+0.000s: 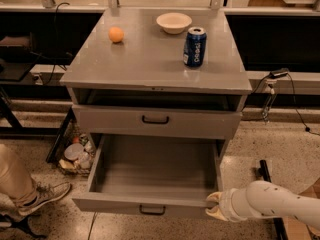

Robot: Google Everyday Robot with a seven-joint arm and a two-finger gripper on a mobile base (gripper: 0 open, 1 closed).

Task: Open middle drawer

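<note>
Low right — gripper (214, 207) at middle drawer front corner, forearm nearly level, jaws apart.

The grey desk (145, 64) has a flat, glossy top. An orange (116, 34) sits at the back left, well apart from the rest. A pale bowl (173, 22) stands at the back, right of centre. A blue can (194, 47) stands upright near it, closer to the front and right edge, not touching. The pincer (214, 206) is off the top altogether, low by the desk's front right corner.
</note>
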